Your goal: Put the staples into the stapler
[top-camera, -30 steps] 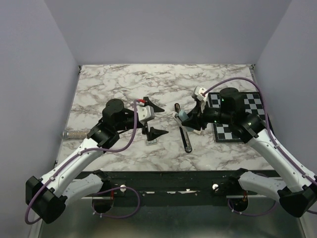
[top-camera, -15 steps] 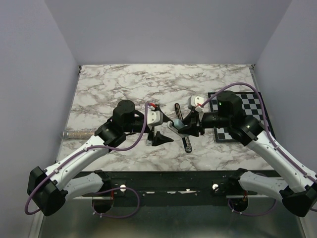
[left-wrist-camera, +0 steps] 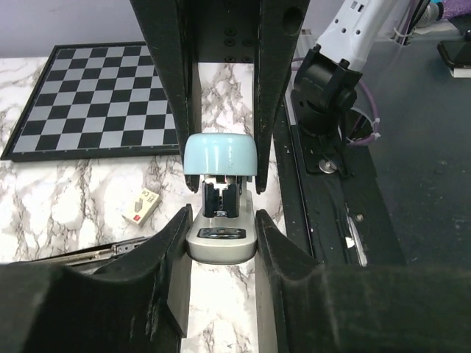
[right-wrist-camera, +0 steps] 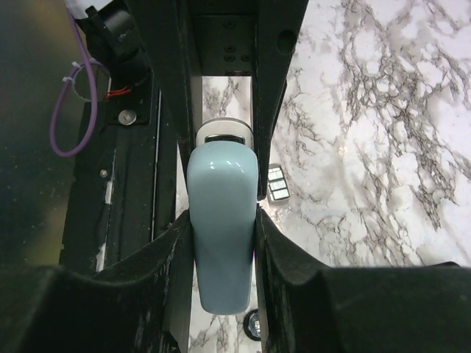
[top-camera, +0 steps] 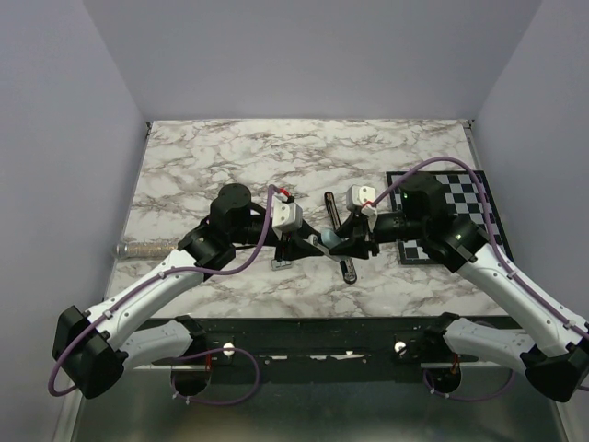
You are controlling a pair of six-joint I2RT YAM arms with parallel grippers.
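A small stapler with a pale-blue top and a silver base hangs well above the marble between my two grippers. My right gripper is shut on the blue top from the right. From the left, my left gripper has its pads against both sides of the silver base. A slim black bar with a silvery channel lies on the table beside them. The staples are dull-grey blocks in a small white holder, lying near the left fingers.
A checkerboard mat lies at the right of the marble table. A small beige box with a red mark sits beside the stapler. The black front rail runs along the near edge.
My right arm carried the stapler toward the near edge. My left arm swung right to meet it, and its jaws went from wide open to closed on the silver base.
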